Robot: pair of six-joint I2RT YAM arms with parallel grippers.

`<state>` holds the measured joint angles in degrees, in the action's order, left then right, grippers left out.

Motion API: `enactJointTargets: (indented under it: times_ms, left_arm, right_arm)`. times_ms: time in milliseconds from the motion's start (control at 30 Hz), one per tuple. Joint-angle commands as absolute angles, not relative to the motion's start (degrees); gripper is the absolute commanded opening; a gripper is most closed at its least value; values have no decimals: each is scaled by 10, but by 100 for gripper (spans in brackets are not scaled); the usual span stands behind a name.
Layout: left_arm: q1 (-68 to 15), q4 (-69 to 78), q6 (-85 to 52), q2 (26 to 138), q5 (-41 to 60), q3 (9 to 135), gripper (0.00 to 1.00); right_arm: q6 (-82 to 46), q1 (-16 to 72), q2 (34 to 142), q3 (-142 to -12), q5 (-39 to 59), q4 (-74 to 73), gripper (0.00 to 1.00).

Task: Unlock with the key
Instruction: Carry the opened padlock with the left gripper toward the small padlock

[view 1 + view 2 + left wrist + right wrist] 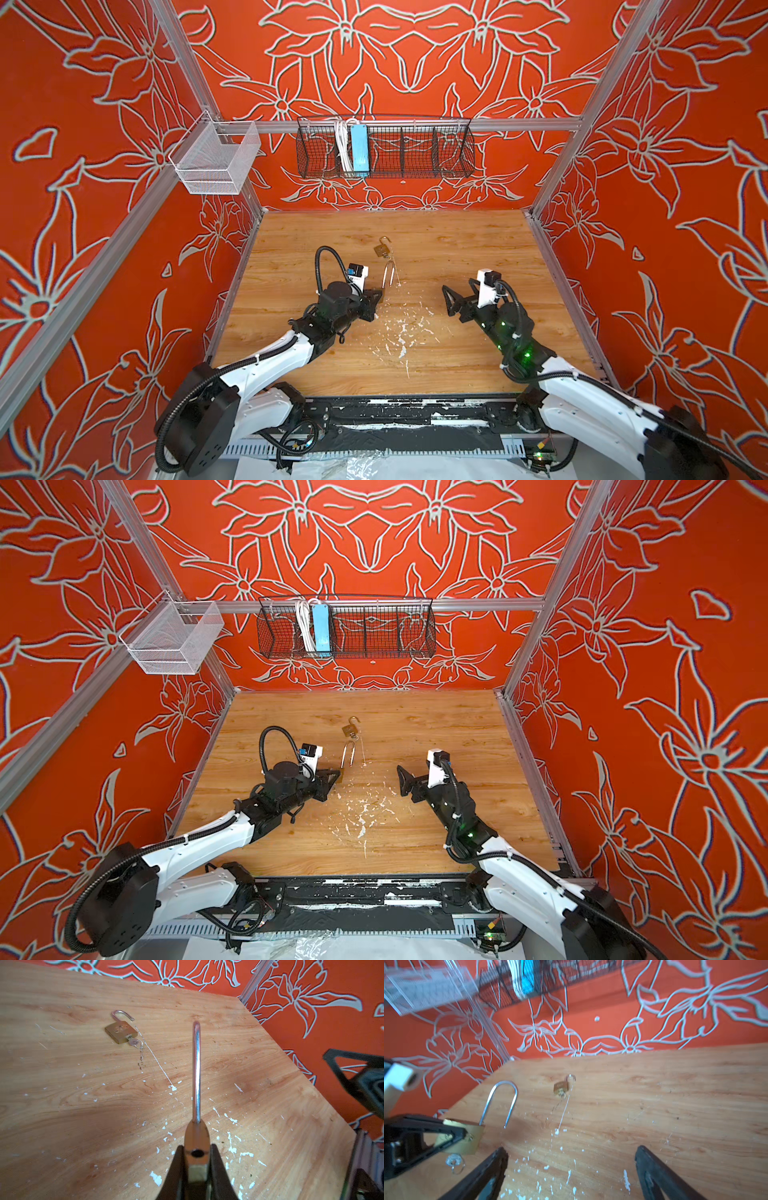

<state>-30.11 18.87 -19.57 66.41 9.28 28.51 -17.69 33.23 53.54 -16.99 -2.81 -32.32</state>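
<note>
- Left jaws: closed on the brass body of the big lock [473,1143], pinching its flat faces and holding it lifted off the surface [457,249]. Gripping the body leaves the shackle and the keyhole end free to work.
- Shackle [196,1074]: long and pointing away from my left wrist. One leg is seated in the body; the other ends in free air beside it. Its socket [195,1153] shows as an empty hole, so I judge this lock open.
- Key [454,1161]: hangs with its ring under the big lock's body, on the side facing my right jaws. It is blurred, so I cannot tell whether it sits in the keyhole.
- Right jaws: spread wide with nothing between them, well above the surface, near the left jaws but apart. I judge they are placed to work the key while the left holds the body steady.
- Small lock [379,250]: lies flat on the surface beyond the big lock, clear of both arms. Its shackle is sprung and a small key [133,1042] is in its base.
- Task standing: judged at or near its end, since both shackles show open.
</note>
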Motion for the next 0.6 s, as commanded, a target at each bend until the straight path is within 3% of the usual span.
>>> enactJointTargets:
  times_ms: [0,167,567]
  left_arm:
    - [-294,263,-211,681,186,305,0]
    - [-288,278,-203,699,196,301,0]
    - [-256,305,-244,712,207,304,0]
  right_arm:
    - [-145,334,623,-233,101,-334,98]
    - [-82,370,690,-252,163,-363,98]
    - [-24,409,684,-262,108,-333,98]
